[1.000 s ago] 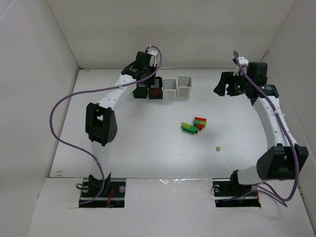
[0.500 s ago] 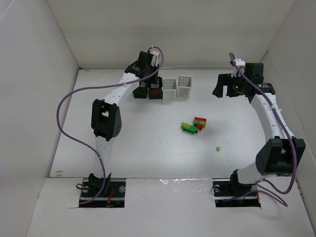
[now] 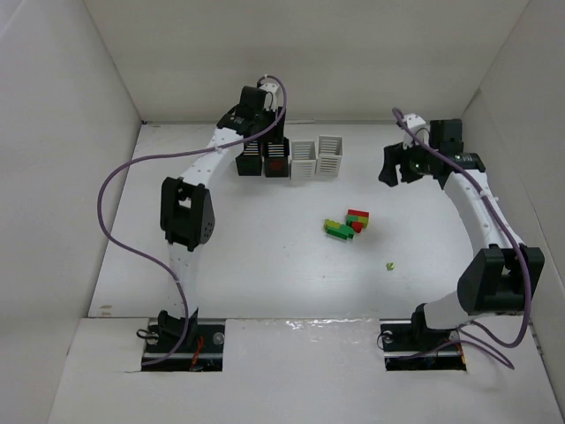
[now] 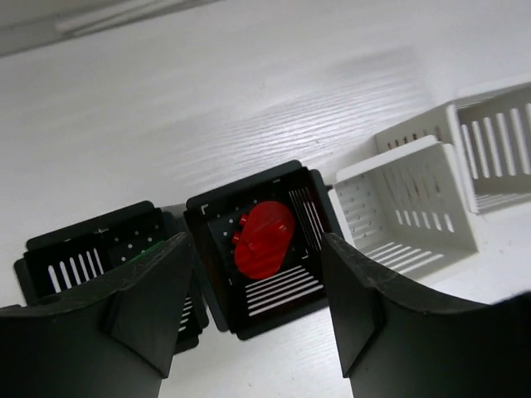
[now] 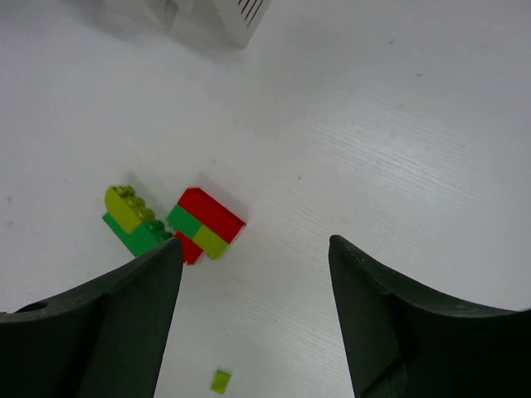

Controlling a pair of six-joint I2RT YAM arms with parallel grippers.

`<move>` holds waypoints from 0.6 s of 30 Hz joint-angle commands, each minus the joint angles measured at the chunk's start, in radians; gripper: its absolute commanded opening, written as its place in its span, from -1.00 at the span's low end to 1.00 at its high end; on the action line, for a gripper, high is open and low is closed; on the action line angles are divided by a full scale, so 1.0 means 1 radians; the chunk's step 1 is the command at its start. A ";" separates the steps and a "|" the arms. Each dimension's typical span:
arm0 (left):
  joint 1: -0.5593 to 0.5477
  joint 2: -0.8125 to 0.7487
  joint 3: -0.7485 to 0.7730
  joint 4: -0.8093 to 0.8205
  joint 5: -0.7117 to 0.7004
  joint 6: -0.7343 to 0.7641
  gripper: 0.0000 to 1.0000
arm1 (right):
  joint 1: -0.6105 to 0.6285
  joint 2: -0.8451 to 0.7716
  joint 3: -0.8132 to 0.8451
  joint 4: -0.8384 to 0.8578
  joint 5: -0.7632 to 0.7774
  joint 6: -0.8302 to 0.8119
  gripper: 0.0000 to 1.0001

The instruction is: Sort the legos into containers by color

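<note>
My left gripper [image 3: 264, 141] hangs open over the two black containers [image 3: 252, 164], with nothing between its jaws. In the left wrist view a red lego [image 4: 264, 239] lies inside the right black container [image 4: 249, 192], directly under the open gripper [image 4: 257, 278]. A bit of green shows in the left black container [image 4: 83, 234]. A cluster of red, green and yellow-green legos [image 3: 348, 223] lies mid-table. My right gripper [image 3: 397, 165] is open in the air, right of and beyond the cluster. The right wrist view shows the red-topped stack [image 5: 207, 222], a green and yellow-green stack [image 5: 131, 220] and the open gripper [image 5: 255, 249].
Two white containers [image 3: 304, 160] [image 3: 329, 155] stand right of the black ones; in the left wrist view [image 4: 415, 199] [image 4: 498, 141] they look empty. A tiny yellow-green piece [image 3: 389, 265] [image 5: 220, 381] lies alone nearer the front. White walls enclose the table on three sides.
My left gripper's jaws have opened over the black containers. My right gripper has swung a little left, toward the middle of the table.
</note>
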 commanded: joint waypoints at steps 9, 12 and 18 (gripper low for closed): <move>0.017 -0.620 -0.445 0.283 0.040 0.042 0.26 | 0.103 -0.280 -0.351 -0.322 -0.015 -0.635 0.10; 0.017 -0.720 -0.529 0.283 0.008 0.042 0.29 | 0.087 -0.372 -0.413 -0.415 0.021 -0.834 -0.01; 0.017 -0.818 -0.657 0.283 -0.046 0.077 0.34 | -0.003 -0.472 -0.523 -0.543 0.031 -1.318 -0.14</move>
